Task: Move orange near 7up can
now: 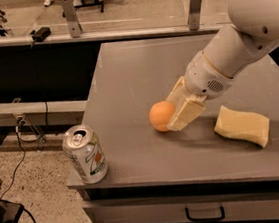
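The 7up can [85, 154] stands at the front-left corner of the surface [139, 68], well left of the jaws, which are clamped on the orange [160, 116]. Best carry it low and slowly leftward, setting it down just short of the can without nudging it.

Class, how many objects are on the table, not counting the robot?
3: 7up can front-left corner; orange centre, held in the gripper; sponge right. None seem hidden.
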`<act>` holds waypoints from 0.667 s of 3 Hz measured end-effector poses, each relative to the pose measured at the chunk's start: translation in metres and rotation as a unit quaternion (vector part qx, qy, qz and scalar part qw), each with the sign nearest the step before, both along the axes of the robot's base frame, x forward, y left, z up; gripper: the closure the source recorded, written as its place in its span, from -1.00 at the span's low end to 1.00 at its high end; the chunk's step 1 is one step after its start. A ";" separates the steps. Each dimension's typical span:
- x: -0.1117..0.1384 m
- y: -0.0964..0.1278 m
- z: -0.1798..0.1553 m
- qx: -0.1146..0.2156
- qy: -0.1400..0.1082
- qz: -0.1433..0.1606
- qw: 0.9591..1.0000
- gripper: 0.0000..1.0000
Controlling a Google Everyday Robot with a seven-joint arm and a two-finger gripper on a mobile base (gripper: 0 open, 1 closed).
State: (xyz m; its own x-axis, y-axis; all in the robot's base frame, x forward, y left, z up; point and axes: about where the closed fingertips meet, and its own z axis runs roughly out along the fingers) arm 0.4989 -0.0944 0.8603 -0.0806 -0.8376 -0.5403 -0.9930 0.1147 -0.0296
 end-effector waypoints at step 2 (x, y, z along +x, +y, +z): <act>-0.012 0.038 0.006 -0.005 -0.007 0.042 0.999 0.28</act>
State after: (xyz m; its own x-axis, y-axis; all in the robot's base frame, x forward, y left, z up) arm 0.4866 -0.0562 0.8665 -0.0023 -0.8467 -0.5321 -0.9985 0.0306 -0.0445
